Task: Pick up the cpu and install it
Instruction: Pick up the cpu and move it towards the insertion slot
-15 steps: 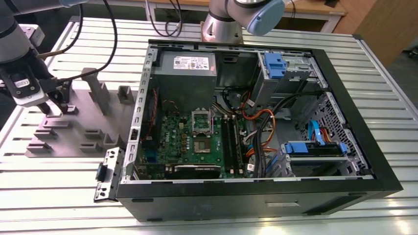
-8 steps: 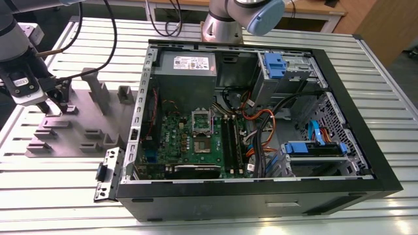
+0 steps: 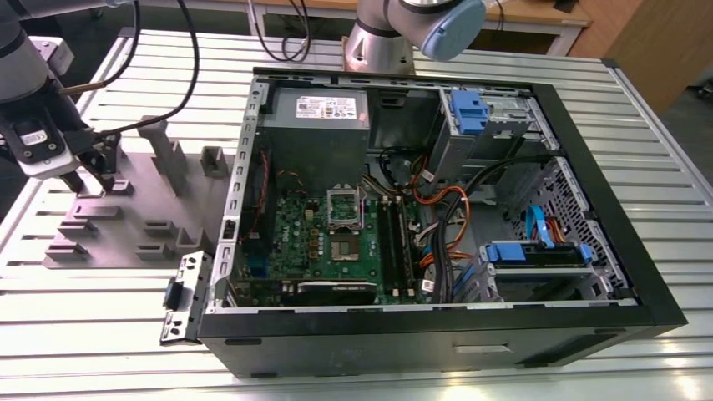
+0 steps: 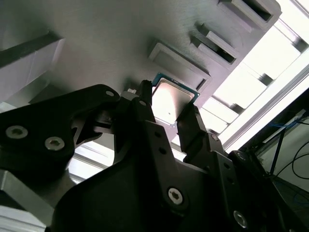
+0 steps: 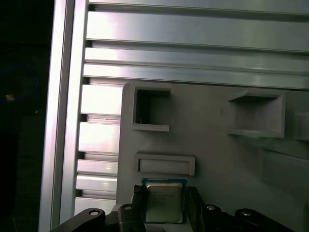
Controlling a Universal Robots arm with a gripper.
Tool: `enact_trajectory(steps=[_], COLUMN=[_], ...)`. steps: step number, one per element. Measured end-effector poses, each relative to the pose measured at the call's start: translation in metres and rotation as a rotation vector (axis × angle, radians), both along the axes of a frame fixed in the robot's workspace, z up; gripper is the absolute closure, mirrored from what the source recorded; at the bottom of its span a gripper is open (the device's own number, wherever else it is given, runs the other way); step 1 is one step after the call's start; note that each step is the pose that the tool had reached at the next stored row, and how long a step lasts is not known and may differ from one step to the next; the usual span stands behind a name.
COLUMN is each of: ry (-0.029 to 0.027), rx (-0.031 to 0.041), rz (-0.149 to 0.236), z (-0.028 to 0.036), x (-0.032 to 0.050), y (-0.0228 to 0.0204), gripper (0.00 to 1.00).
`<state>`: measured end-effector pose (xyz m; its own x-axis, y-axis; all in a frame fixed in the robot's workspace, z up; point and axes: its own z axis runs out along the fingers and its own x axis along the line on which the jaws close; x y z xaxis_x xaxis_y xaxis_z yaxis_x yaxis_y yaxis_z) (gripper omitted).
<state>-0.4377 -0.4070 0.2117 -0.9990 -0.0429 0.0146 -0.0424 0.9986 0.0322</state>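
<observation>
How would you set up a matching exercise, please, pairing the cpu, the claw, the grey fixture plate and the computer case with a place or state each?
Things:
1. the cpu
2. the claw
3. the grey fixture plate
4. the computer case

Places or states:
A. lying open, with the green motherboard showing inside
B. gripped at two opposite edges, close to the plate
C. at the exterior view's left, over the plate
D. flat on the slatted metal table, beside the case

Pairs: 1-B, 2-C, 3-D, 4-A
</observation>
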Motion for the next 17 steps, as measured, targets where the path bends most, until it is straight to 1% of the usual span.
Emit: enact_trajectory(steps=[7,17], ry=[-0.0003,-0.0001], rx=[0.0002,0.0001], rz=[0.000,0.000], z=[0.0058,0.0079], x=[0.0002,0.0001], y=[0.0000,0.0000], gripper=[0.55,0.55])
